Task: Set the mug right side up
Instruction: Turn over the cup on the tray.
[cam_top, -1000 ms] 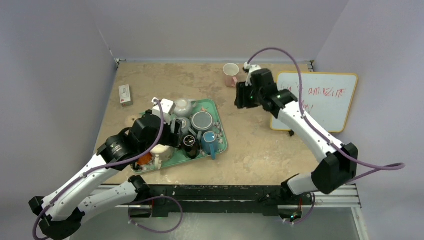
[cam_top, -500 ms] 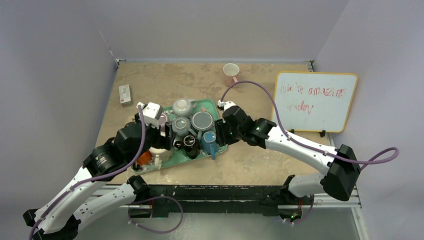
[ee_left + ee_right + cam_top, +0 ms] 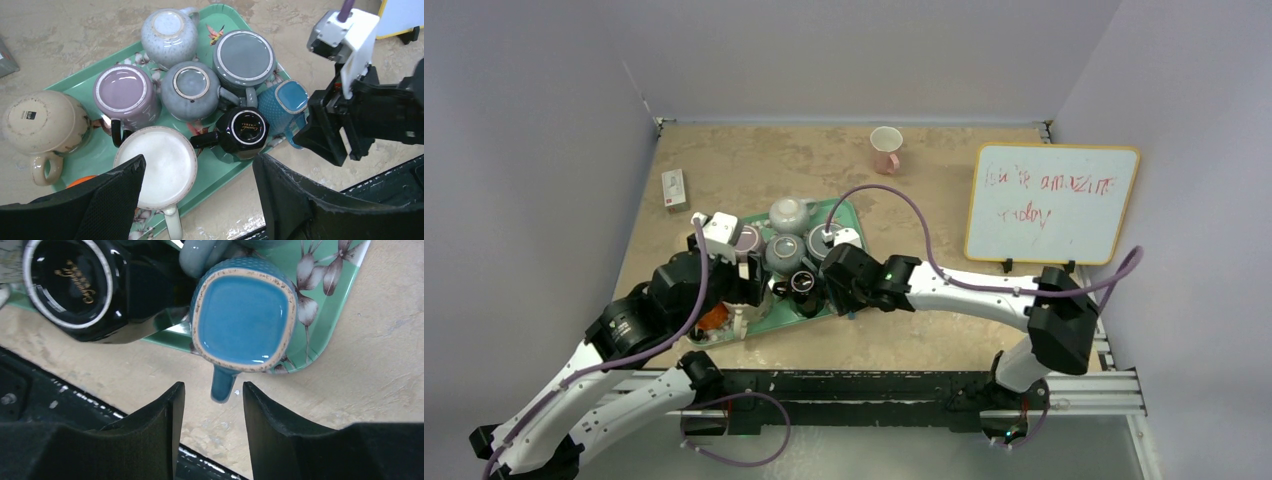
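A blue mug (image 3: pixel 243 315) stands upside down at the front right corner of the green tray (image 3: pixel 327 310), its handle (image 3: pixel 222 385) pointing off the tray. My right gripper (image 3: pixel 213 390) is open, its fingers on either side of that handle and not touching it. In the top view the right gripper (image 3: pixel 842 285) hides the blue mug. My left gripper (image 3: pixel 197 165) is open and empty above the tray's front, over an upside-down white mug (image 3: pixel 157 167) and black mug (image 3: pixel 243 130).
Several other upside-down mugs crowd the tray (image 3: pixel 220 167). A pink mug (image 3: pixel 886 148) stands upright at the back. A whiteboard (image 3: pixel 1051 203) lies at the right and a small box (image 3: pixel 674 188) at the left. The table's front edge is just below the tray.
My right arm has swung from beside the pink mug at the back down to the tray's front right corner, over the blue mug. My left arm has drawn back a little to the left.
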### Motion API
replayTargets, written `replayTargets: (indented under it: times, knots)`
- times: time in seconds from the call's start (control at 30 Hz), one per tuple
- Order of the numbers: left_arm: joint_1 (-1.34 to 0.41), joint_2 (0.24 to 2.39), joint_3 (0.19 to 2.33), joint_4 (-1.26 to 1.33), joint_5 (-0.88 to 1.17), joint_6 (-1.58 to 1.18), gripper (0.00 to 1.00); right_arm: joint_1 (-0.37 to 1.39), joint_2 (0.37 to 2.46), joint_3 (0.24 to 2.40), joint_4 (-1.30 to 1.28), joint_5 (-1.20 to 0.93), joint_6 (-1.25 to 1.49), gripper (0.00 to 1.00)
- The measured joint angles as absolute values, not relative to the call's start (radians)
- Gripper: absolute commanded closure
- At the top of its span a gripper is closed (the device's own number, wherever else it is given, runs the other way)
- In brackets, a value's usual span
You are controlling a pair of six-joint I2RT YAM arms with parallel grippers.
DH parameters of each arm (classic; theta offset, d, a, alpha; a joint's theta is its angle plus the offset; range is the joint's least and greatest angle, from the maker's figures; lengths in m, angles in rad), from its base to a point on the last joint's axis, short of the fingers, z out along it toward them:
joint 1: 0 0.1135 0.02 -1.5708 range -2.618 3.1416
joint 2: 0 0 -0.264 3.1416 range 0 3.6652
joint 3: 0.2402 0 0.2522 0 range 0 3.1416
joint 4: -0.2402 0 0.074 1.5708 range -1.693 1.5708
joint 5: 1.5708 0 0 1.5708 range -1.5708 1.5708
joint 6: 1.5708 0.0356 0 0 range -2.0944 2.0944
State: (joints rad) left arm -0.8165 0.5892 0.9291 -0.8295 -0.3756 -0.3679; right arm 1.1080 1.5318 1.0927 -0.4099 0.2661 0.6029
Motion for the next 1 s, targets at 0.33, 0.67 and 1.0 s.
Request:
replayTargets:
  times: [0.33,0.67,1.0]
  knots:
    - [-0.817,0.580,0.920,-0.833,-0.379,-0.368,0.23,1.131,1.646,1.150,-0.467,0.385,0.638,0.62]
    - [-0.817,0.576,0.918,-0.833,-0.380,-0.368,0.23,1.132,1.693,1.159,-0.472,0.420,0.671,0.70]
    - [-0.817,0.571,0.918,-0.834,-0.386,-0.373,0.23,1.132,1.718,1.174,-0.468,0.429,0.670,1.00]
